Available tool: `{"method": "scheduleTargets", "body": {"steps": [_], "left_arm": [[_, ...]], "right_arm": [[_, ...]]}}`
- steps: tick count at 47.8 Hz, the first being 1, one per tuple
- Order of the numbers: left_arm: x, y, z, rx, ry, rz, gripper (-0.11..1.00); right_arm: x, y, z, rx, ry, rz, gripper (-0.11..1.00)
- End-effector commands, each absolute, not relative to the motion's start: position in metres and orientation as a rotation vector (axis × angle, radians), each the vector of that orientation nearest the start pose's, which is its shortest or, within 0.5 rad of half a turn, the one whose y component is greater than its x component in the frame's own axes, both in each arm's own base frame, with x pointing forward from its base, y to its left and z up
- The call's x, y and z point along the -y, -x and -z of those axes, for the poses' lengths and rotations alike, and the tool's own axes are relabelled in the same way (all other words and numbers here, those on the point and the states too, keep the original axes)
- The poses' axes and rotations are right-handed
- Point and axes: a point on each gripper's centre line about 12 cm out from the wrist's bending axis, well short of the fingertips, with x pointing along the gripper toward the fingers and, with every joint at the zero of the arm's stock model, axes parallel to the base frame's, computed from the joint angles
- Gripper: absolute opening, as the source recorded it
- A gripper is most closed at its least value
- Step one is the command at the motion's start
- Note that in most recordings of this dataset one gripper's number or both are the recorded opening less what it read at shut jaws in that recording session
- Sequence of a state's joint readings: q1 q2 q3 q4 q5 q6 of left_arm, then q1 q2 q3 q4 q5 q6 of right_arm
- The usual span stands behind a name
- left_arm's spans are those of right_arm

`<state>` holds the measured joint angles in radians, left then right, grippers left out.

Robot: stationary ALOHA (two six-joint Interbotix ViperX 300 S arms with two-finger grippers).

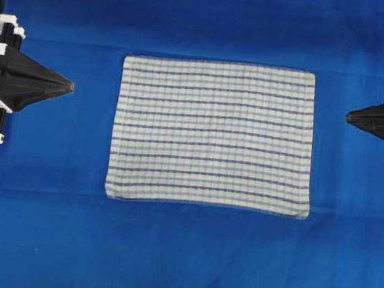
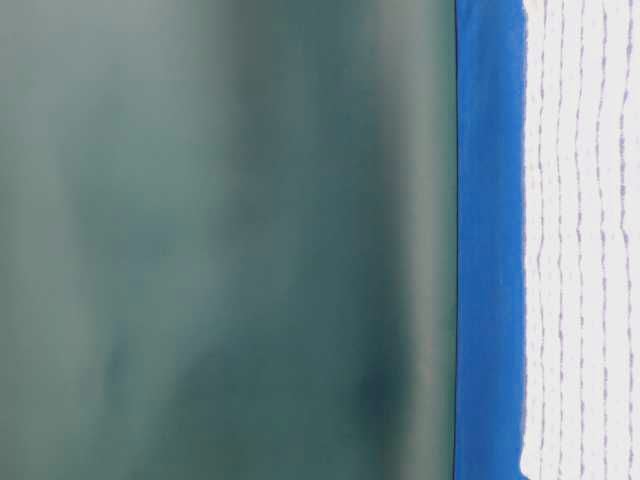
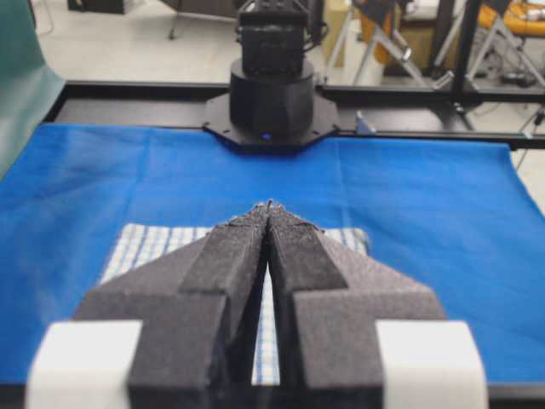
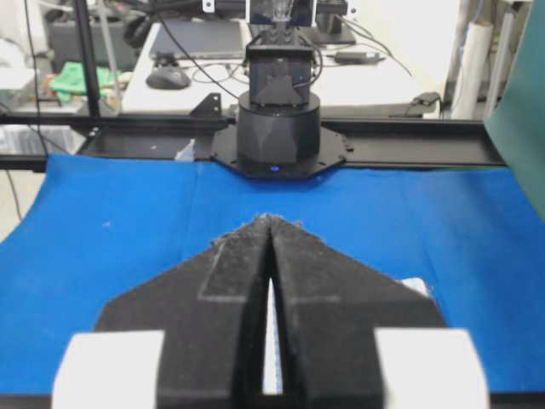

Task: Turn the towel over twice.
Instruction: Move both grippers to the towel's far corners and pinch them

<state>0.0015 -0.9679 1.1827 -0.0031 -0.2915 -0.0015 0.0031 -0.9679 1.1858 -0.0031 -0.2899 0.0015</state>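
Towel (image 1: pixel 213 134) flat (underside hidden); right gripper (image 1: pixel 348 117) base cropped.

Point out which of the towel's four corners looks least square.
The towel corner at lower right in the overhead view, toward the right gripper: it splays outward past the side edge; the other three sit neater.
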Motion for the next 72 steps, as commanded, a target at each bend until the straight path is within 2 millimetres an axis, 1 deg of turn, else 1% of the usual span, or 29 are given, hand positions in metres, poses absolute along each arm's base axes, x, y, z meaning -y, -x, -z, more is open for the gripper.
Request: {"method": "scheduleTargets", "body": {"steps": [1,10,18,26,31,33,35,37,38,39,44,46,48,49,50,57,63,72], "left_arm": [[0.000,-0.199,-0.299,0.097,0.024,-0.002,0.00],[-0.001,-0.201,-0.298,0.095,0.015,-0.005,0.00],[-0.007,-0.204,-0.291,0.068,0.015,-0.038,0.00],[-0.023,-0.212,-0.275,0.014,0.032,-0.114,0.00],[-0.034,-0.217,-0.261,-0.022,0.037,-0.162,0.02],[-0.039,-0.219,-0.256,-0.031,0.039,-0.180,0.05],[-0.044,-0.222,-0.249,-0.045,0.042,-0.200,0.13],[-0.048,-0.224,-0.243,-0.059,0.045,-0.217,0.23],[-0.050,-0.225,-0.240,-0.066,0.046,-0.227,0.29],[-0.052,-0.227,-0.237,-0.075,0.047,-0.235,0.37],[-0.066,-0.232,-0.216,-0.135,0.056,-0.286,0.69],[-0.071,-0.234,-0.207,-0.161,0.060,-0.303,0.79],[-0.076,-0.236,-0.199,-0.186,0.065,-0.322,0.87],[-0.078,-0.236,-0.193,-0.201,0.068,-0.330,0.89],[-0.081,-0.237,-0.189,-0.215,0.071,-0.340,0.90],[-0.097,-0.242,-0.160,-0.283,0.088,-0.394,0.86],[-0.109,-0.247,-0.137,-0.331,0.101,-0.427,0.86],[-0.125,-0.245,-0.104,-0.424,0.131,-0.482,0.86]], "right_arm": [[-0.001,-0.200,-0.302,0.101,-0.003,-0.004,0.00],[0.004,-0.201,-0.299,0.069,-0.015,0.019,0.00],[0.018,-0.205,-0.292,0.025,-0.051,0.087,0.00],[0.036,-0.211,-0.277,-0.047,-0.079,0.172,0.00],[0.050,-0.214,-0.263,-0.116,-0.098,0.235,0.00],[0.055,-0.216,-0.258,-0.142,-0.104,0.259,0.01],[0.061,-0.217,-0.251,-0.174,-0.112,0.283,0.01],[0.067,-0.218,-0.244,-0.206,-0.119,0.308,0.01],[0.071,-0.219,-0.239,-0.231,-0.126,0.326,0.03],[0.074,-0.220,-0.236,-0.247,-0.130,0.337,0.06],[0.089,-0.223,-0.216,-0.333,-0.153,0.391,0.37],[0.094,-0.225,-0.208,-0.366,-0.161,0.410,0.49],[0.100,-0.226,-0.200,-0.400,-0.172,0.428,0.60],[0.103,-0.227,-0.194,-0.423,-0.178,0.440,0.64],[0.106,-0.227,-0.190,-0.436,-0.183,0.449,0.66],[0.120,-0.231,-0.163,-0.538,-0.212,0.489,0.57],[0.128,-0.234,-0.142,-0.600,-0.231,0.508,0.58],[0.139,-0.236,-0.113,-0.671,-0.255,0.534,0.58]]}}
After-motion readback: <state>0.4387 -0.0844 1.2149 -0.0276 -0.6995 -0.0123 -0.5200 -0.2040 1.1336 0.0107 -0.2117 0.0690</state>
